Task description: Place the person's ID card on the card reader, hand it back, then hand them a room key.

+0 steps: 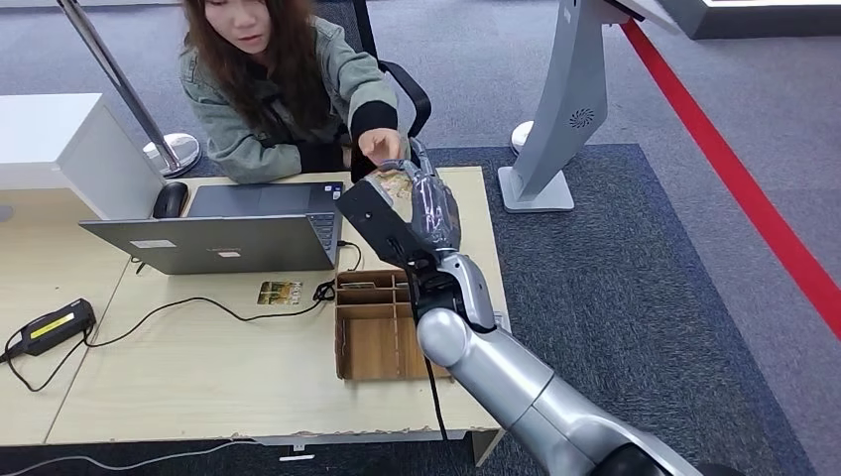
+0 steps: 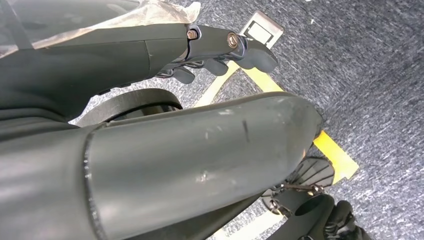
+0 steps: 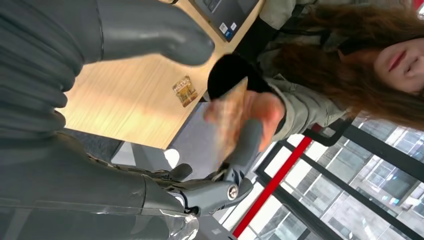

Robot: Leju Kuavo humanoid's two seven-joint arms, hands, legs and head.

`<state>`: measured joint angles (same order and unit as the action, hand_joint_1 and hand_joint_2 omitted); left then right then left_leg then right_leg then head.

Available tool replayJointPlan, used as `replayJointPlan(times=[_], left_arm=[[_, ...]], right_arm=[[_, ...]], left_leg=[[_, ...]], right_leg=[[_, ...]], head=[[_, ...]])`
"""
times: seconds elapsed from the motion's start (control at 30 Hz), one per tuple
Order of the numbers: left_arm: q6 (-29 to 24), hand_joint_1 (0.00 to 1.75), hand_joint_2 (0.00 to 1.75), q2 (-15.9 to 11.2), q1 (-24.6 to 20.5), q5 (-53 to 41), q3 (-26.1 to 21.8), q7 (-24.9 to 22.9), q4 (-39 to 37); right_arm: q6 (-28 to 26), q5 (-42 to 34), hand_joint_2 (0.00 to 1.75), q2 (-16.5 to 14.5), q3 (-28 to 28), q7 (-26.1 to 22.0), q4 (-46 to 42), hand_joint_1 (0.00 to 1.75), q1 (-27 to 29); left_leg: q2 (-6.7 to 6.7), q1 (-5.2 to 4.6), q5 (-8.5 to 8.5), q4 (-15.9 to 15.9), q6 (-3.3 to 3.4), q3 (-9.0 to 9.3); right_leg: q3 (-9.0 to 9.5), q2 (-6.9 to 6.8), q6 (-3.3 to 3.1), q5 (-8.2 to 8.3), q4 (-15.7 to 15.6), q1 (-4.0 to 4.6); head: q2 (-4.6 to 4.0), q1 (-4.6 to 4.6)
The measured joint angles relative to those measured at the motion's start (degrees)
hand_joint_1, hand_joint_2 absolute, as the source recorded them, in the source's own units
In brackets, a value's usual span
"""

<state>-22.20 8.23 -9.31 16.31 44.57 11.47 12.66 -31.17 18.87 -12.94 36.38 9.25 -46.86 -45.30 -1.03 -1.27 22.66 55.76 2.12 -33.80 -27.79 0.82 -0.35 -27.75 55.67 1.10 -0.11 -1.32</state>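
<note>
1. The right hand [image 1: 421,203] holds a card [image 3: 227,117] out over the table's far edge, where the person's hand [image 1: 380,146] meets it.
2. The card could drop if the fingers release before the person grips.
3. Another card [image 1: 280,293] lies beside the cardboard tray [image 1: 342,342]; which is the key is unclear.
4. The left hand [image 2: 220,52] hangs over the carpet, fingers curled, empty.

Pale wood table [image 1: 198,367], grey laptop [image 1: 213,243], brown tray [image 1: 372,347], red floor stripe [image 1: 739,178]
</note>
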Motion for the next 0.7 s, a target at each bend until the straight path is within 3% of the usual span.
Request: replayJointPlan(times=[0.03,0.07,0.17,0.37,0.7], left_arm=[[-0.09,0.00,0.00,-0.01,0.00,0.04,-0.02,0.00,0.00],[-0.20,0.00,0.00,-0.02,0.01,0.09,-0.04,0.00,0.00],[-0.67,0.00,0.00,-0.07,0.05,0.44,-0.09,0.00,-0.01],[-0.86,0.00,0.00,-0.62,0.99,2.46,-0.38,0.00,-0.07],[1.78,0.00,0.00,-3.45,2.82,4.86,-1.47,0.25,-0.12]], right_arm=[[0.43,-0.16,0.44,-0.05,0.09,-0.10,0.20,0.00,-0.04],[0.96,-0.19,0.44,-0.06,0.21,0.04,0.27,0.00,-0.05],[3.30,0.59,1.75,0.33,0.68,1.95,-0.60,0.00,0.07],[14.66,3.66,1.75,6.72,1.57,11.31,-12.98,0.00,3.26],[26.80,12.74,1.75,23.03,0.26,21.56,-37.70,0.00,11.00]], left_leg=[[0.00,0.00,0.00,0.00,0.00,0.00],[0.00,0.00,0.00,0.00,0.00,0.00],[0.00,0.00,-0.01,0.01,0.00,0.01],[0.02,-0.01,0.01,0.04,0.02,0.01],[0.04,-0.01,0.03,0.07,0.04,0.03]], right_leg=[[0.00,0.00,0.00,0.00,0.00,0.00],[0.00,0.00,0.00,0.00,0.00,0.00],[-0.02,0.00,0.00,0.00,0.00,-0.01],[-0.03,0.03,0.01,0.00,-0.02,-0.04],[-0.01,0.09,0.02,0.02,-0.05,-0.05]], head=[[0.00,-0.01],[0.00,-0.01],[0.00,-0.01],[0.00,-0.01],[0.00,0.00]])
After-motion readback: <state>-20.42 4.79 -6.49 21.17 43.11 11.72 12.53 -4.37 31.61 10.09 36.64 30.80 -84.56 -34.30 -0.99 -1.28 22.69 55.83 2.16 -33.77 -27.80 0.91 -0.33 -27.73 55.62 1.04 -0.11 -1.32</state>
